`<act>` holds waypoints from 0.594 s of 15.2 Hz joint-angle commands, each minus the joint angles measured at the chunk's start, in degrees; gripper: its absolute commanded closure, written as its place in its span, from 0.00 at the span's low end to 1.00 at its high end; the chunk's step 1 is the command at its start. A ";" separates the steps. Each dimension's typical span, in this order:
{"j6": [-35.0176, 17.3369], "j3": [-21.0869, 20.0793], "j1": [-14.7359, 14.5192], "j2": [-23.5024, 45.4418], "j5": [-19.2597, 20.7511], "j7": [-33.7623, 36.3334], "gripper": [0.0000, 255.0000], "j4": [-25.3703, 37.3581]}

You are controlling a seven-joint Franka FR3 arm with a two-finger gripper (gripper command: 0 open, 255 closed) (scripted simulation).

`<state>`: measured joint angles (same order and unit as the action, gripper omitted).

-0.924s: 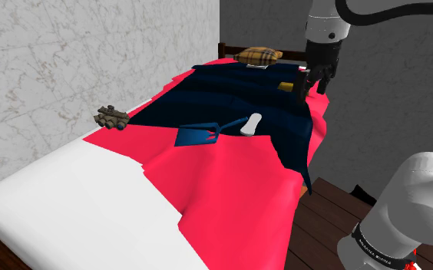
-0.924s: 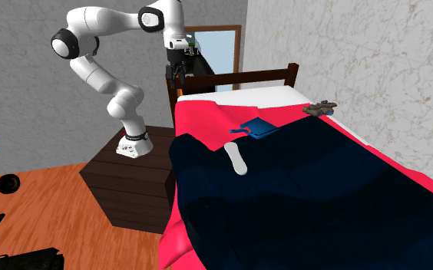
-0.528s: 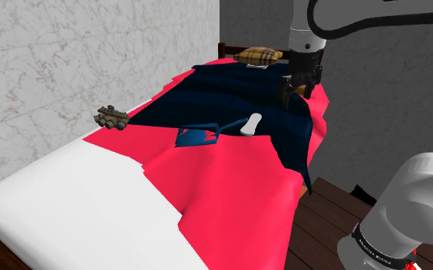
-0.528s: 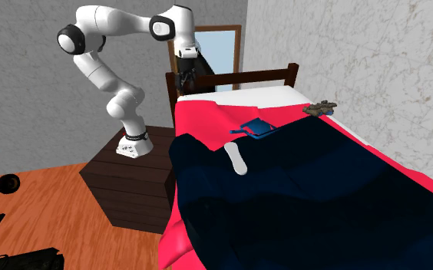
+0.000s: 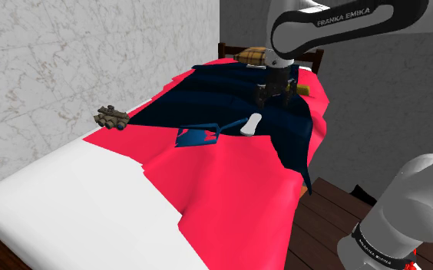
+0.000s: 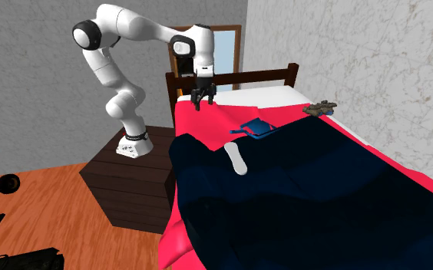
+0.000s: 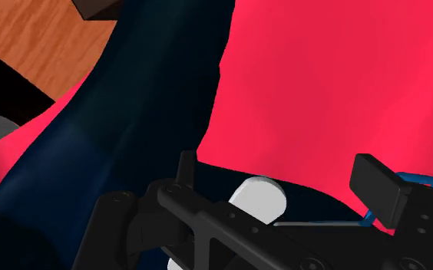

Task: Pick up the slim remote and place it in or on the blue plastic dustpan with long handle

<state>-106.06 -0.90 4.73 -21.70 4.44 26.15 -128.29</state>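
- The bed (image 5: 69,192) carries everything, with a red cover (image 5: 230,184) and a navy blanket (image 5: 215,96) over it. The second exterior view cuts its near end off.
- The blue dustpan (image 5: 199,136) lies where navy meets red, with its long handle pointing toward the remote. In the wrist view the hand covers most of it.
- The slim remote (image 5: 250,123), drawn white, lies at the navy blanket's edge just beside the handle's end, untouched. The hand hides its lower part in the wrist view.
- The jaws stand apart and empty, above the blanket near the remote. This looks like the approach. Next they likely need to descend astride the remote's narrow width, then close.
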 commanded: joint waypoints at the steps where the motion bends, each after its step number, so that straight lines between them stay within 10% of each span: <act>1: -2.58 0.35 0.88 3.91 -0.36 2.49 0.00 1.44; 9: -10.50 2.37 3.71 19.88 -2.44 11.10 0.00 9.78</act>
<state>-115.63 1.20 8.12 -4.28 2.34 36.12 -120.12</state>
